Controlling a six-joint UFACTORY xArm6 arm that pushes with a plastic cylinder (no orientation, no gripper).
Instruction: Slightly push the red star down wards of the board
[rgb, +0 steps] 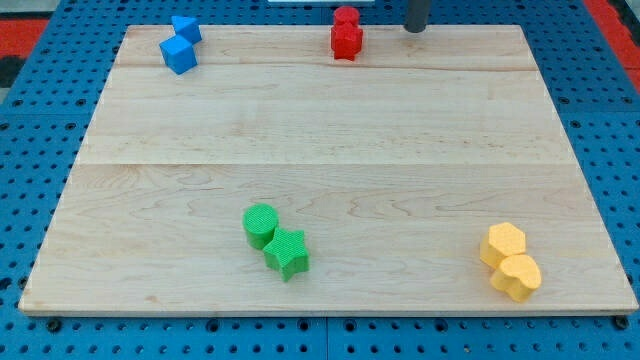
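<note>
- Our wooden board (330, 140) is pale, smooth and has planks.
- Two ribbed red blocks (346, 33) touch at the view's top edge; the lower one is the star.
- My tip (416, 28), a dark rod cut off above, sits just right of them, touching nothing.
- We see no writing.

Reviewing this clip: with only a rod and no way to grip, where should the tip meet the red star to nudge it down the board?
No grasp is possible; push instead. Set my tip on the red star at its upper face, coming from the view's top. The red cylinder touches that side, so pushing through it looks likeliest. My tip stands to the star's right, apart.
</note>
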